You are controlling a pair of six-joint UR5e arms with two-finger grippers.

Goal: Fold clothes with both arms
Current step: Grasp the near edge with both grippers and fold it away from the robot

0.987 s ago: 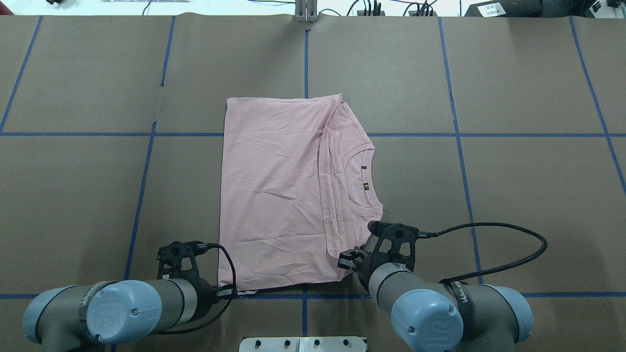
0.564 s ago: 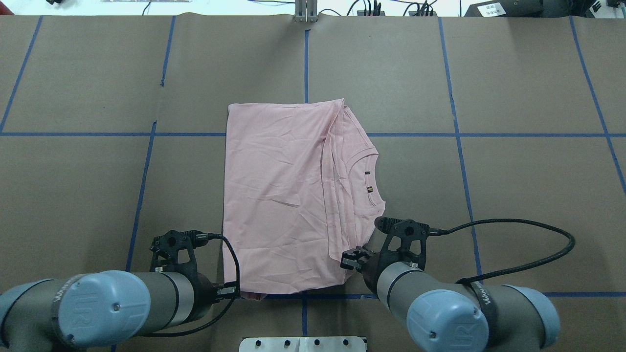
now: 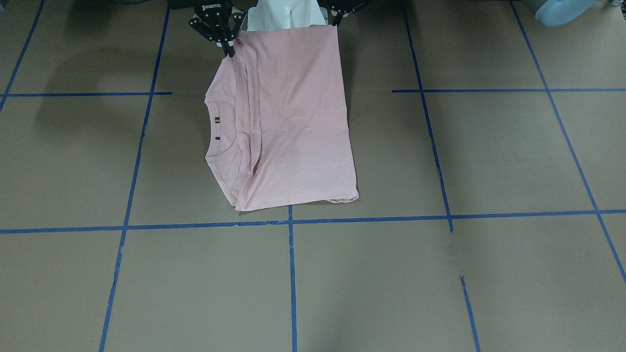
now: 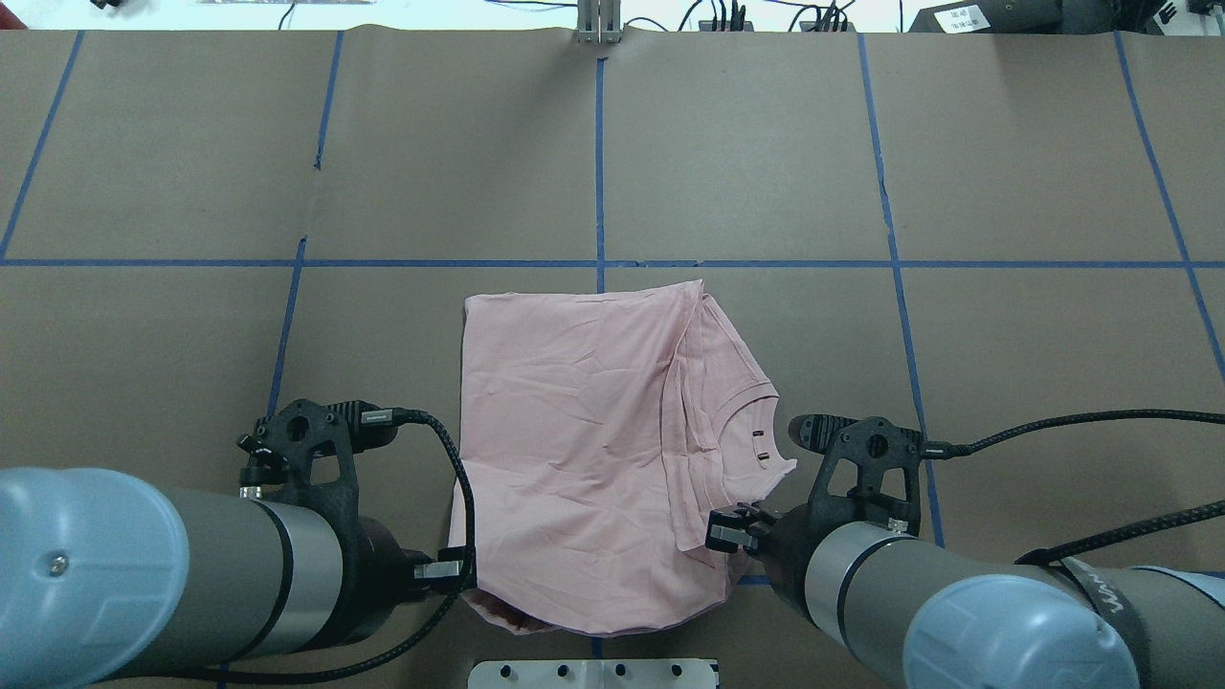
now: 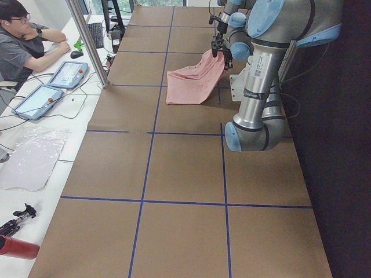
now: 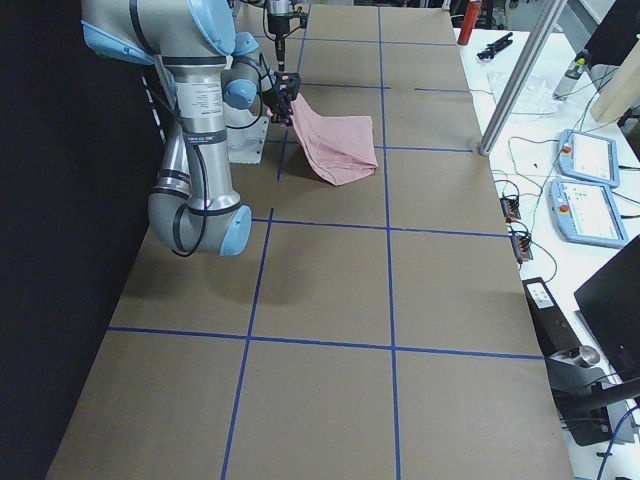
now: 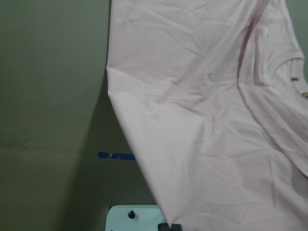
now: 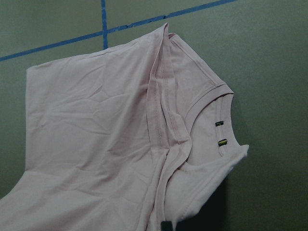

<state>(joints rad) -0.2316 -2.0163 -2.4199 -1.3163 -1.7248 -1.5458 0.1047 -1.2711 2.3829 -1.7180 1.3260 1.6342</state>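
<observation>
The pale pink T-shirt lies folded lengthwise, plain side up, with its round collar to the right; the cartoon print is hidden. Its far part rests on the table and its near edge is raised toward the robot's base. My left gripper is shut on the shirt's near left corner. My right gripper is shut on the near right corner by the collar. The front-facing view shows the shirt stretched from the right gripper and the left gripper. The left wrist view shows the shirt, and so does the right wrist view.
The white base plate lies just below the shirt's raised edge. Blue tape lines cross the brown table cover. Cables and boxes line the far edge. An operator sits beyond it with tablets.
Both arms have pulled back toward the robot's base. The shirt has slid toward the robot with them, and its near edge has lifted off the table.
</observation>
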